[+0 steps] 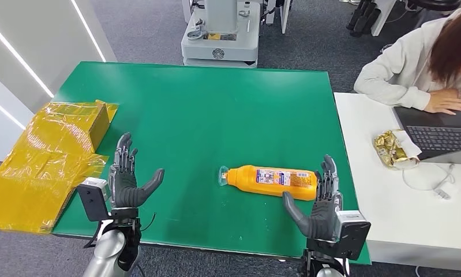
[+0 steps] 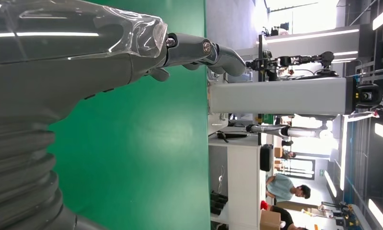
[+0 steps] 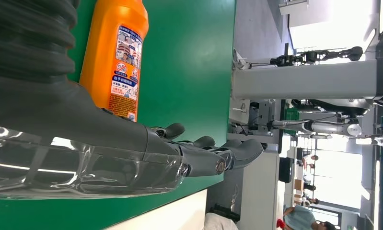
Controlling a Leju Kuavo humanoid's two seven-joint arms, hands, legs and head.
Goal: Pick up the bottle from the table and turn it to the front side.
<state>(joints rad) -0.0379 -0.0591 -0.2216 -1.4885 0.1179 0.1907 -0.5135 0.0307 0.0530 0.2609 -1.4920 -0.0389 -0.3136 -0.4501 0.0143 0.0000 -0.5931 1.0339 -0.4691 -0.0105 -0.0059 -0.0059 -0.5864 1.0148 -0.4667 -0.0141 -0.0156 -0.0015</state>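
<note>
Bottle (image 1: 272, 181): orange, lying on its side on the green table (image 1: 216, 104), towards the near right part of the surface. Long axis runs roughly left to right across the head view, slightly tilted, so that the base end sits a little nearer the table's front edge. The neck and clear cap point to the robot's left; the base points to the right. A printed label with small text and pictures faces upward, and it is also legible in the right wrist view (image 3: 113, 57).

Right robot hand (image 1: 320, 202): raised well above the near edge of the table, palm facing inward, fingers extended and spread, holding nothing. It stands well above the level of the base end of the bottle; the thumb reaches towards the bottle's near side. Whether the thumb touches the bottle cannot be told. The right wrist view shows the fingers (image 3: 227, 155) spread, with the bottle lying lower than the hand.

Left robot hand (image 1: 127, 179): raised at the near left of the table, fingers spread, thumb out to the side, empty. It is well apart from the bottle's cap end, with bare green surface between.

Surroundings: crumpled yellow sheeting (image 1: 43, 156) lies over the table's left edge. A person (image 1: 424, 63) sits at a white desk (image 1: 389, 208) to the right, with a laptop (image 1: 438, 135).
</note>
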